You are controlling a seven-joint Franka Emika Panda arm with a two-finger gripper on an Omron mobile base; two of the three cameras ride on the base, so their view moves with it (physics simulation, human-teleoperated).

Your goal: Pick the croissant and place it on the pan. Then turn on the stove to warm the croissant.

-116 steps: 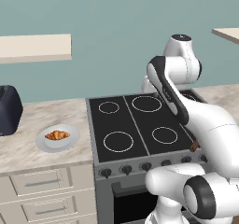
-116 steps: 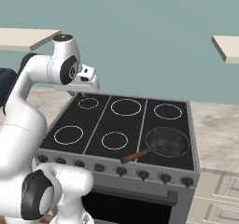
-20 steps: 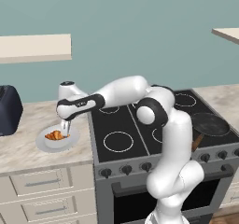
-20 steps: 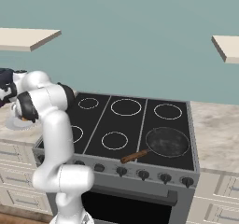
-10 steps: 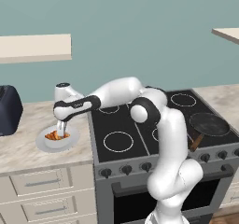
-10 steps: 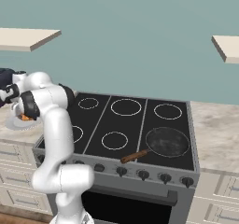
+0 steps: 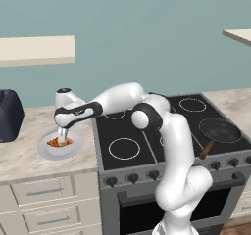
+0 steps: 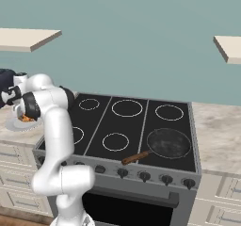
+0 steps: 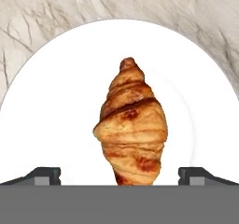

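The croissant (image 9: pixel 133 125), golden-brown, lies in the middle of a round white plate (image 9: pixel 56 115). My gripper (image 9: pixel 121 176) hangs open right over it, one fingertip (image 9: pixel 43 175) on each side of the pastry with wide gaps. In the left base view the gripper (image 7: pixel 62 135) sits just above the croissant (image 7: pixel 60 142) on the counter left of the stove (image 7: pixel 147 131). The dark pan (image 7: pixel 219 130) with its wooden handle rests on the stove's front right burner. From the right base view the pan (image 8: pixel 168 142) is far right of the plate (image 8: pixel 14 125).
A dark toaster (image 7: pixel 7 114) stands on the counter left of the plate. A row of dark knobs (image 8: pixel 141 175) runs along the stove's front. Wall shelves hang above the counter on both sides. My arm stretches across the stove's left burners.
The hand has dropped lower over the plate and shifted slightly left, closer to the croissant. The jaws stayed open. Pan and plate have not moved.
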